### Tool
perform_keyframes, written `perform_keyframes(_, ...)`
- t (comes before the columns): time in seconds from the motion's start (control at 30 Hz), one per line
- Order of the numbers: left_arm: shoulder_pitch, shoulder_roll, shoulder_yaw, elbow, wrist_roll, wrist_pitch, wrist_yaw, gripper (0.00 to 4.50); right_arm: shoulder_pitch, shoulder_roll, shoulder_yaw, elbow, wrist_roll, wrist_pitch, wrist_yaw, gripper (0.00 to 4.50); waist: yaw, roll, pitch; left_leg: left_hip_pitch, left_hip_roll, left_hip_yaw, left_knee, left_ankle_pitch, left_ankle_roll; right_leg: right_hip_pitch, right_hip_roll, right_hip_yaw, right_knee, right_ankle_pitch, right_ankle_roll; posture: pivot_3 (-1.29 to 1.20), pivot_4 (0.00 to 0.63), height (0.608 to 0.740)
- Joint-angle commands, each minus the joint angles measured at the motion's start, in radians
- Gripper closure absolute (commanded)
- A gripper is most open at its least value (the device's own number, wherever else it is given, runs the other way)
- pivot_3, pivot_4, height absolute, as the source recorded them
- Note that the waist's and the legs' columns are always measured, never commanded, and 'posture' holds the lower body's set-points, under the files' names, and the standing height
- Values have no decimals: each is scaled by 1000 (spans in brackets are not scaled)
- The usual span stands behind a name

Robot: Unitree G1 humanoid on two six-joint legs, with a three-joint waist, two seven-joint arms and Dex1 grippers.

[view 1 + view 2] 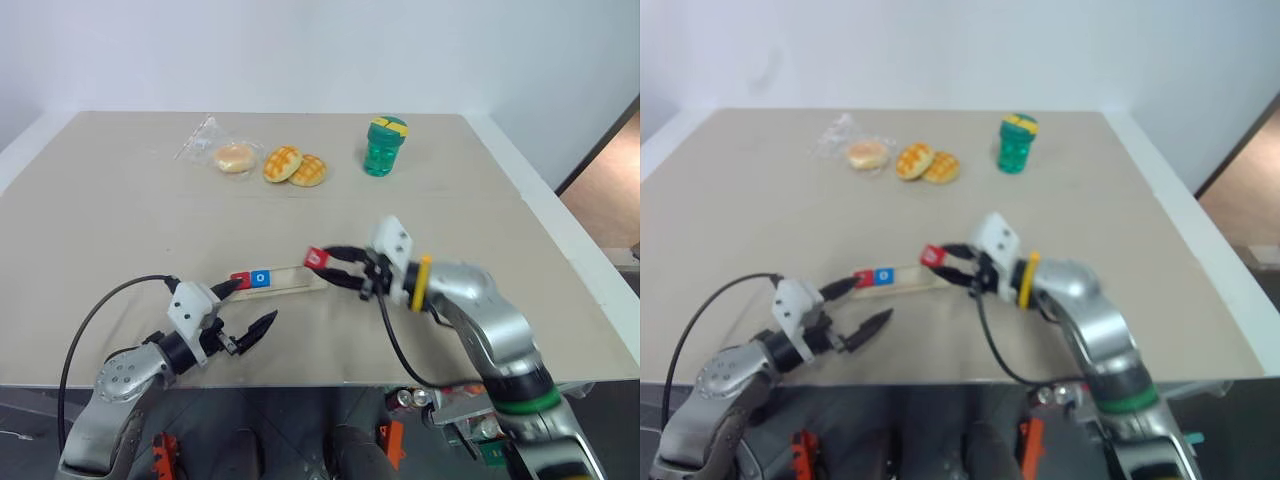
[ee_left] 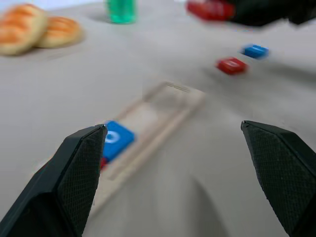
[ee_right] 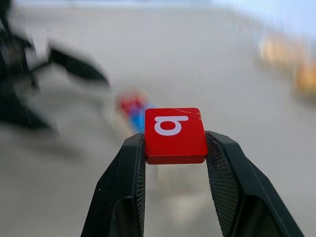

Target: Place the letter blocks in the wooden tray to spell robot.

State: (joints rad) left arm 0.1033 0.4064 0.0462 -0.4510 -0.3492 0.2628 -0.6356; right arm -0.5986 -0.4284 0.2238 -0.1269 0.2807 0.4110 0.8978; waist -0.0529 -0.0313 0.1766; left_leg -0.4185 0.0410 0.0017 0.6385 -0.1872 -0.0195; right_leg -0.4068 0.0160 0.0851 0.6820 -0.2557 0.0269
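Note:
The wooden tray [image 1: 295, 281] lies near the table's front edge, with a red letter block [image 1: 240, 281] and a blue one [image 1: 261, 278] side by side at its left end. My right gripper [image 1: 326, 263] hovers just above the tray's right end, shut on a red letter block [image 3: 175, 134] whose white b lies sideways. My left gripper [image 1: 245, 308] stands open in front of the tray's left end, with nothing between its fingers. Two more letter blocks, one red [image 2: 231, 65] and one blue [image 2: 255, 51], lie loose on the table beyond the tray.
At the back of the table are a bagged bun [image 1: 233, 157], two waffle-topped buns [image 1: 295, 166] and a green cup with a yellow-green lid [image 1: 384, 146]. The table's front edge [image 1: 330, 383] runs just below both arms.

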Motion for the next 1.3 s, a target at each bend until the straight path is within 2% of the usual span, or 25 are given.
perform_keyframes(0.03, -6, -11, 5, -13, 21, -29, 37, 0, -89, 24, 50, 192, -51, -110, 80, 3329, 8, 0, 0, 0, 0, 0, 0, 0, 0, 0, 0, -1, 0, 0, -1, 0, 150, 740)
perform_keyframes(0.2, 8, -33, -8, -23, 42, -40, 82, 0, -194, 55, 106, 478, -128, -301, 188, 3329, 7, -1, 0, -4, -2, 2, -1, 0, -2, -1, -4, 0, -1, -1, 6, 0, 150, 740)
perform_keyframes(0.4, 34, -55, -26, -48, 53, -38, 120, 0, -294, 104, 120, 710, -173, -462, 297, 3329, 5, -1, 0, -5, -3, 1, -3, -1, -3, -2, -4, 0, -1, 1, 3, 0, 150, 740)
perform_keyframes(0.8, 47, -64, -44, -73, 70, -34, 168, 0, -398, 200, 114, 940, -244, -589, 330, 3329, 5, 0, 0, -3, 1, 2, -3, 0, -3, -2, -3, -3, -1, 1, 3, 0, 150, 740)
perform_keyframes(0.83, 48, -65, -44, -73, 73, -34, 172, 0, -406, 204, 114, 959, -250, -599, 331, 2829, 5, 0, 0, -3, 1, 1, -3, 0, -3, -2, -2, -3, -1, 1, 3, 0, 150, 740)
perform_keyframes(1.3, 46, -82, -56, -74, 86, -26, 210, 0, -476, 242, 102, 1146, -309, -700, 327, 2829, 5, 0, 1, -3, 2, 1, -3, -1, -3, -2, -2, -3, -1, 1, 1, 0, 150, 740)
